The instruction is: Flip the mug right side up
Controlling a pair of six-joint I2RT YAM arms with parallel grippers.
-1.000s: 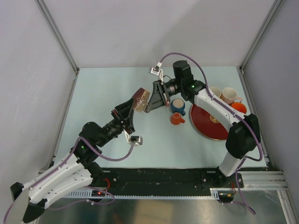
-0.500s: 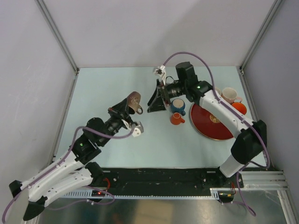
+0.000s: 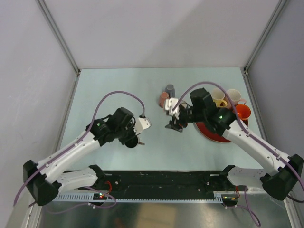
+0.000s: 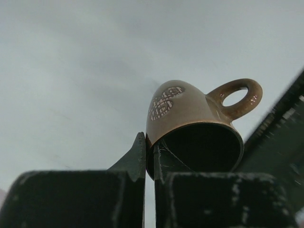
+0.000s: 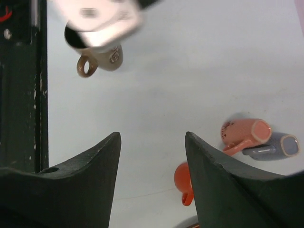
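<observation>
The mug (image 4: 190, 114) is brown with a pale pattern, and its dark mouth faces the left wrist camera with the handle to the right. My left gripper (image 4: 149, 152) is shut on its rim, one finger inside and one outside. From above, the mug (image 3: 132, 141) shows as a dark round mouth under the left wrist (image 3: 124, 124); whether it touches the table I cannot tell. My right gripper (image 5: 152, 137) is open and empty, well apart from the mug (image 5: 102, 54). In the top view the right gripper (image 3: 175, 124) hangs over mid-table.
A pink mug (image 3: 164, 98) and a grey mug (image 3: 170, 89) lie on their sides at the back. A red plate (image 3: 213, 134) sits at right with a yellow mug (image 3: 219, 98), a pink-white mug (image 3: 233, 97) and an orange mug (image 3: 242, 111) on it. A small orange mug (image 5: 183, 180) lies below the right gripper.
The left gripper shut on the mug and the right gripper let go of it. The left arm carried the mug toward the near left; the right arm drew back to the right.
</observation>
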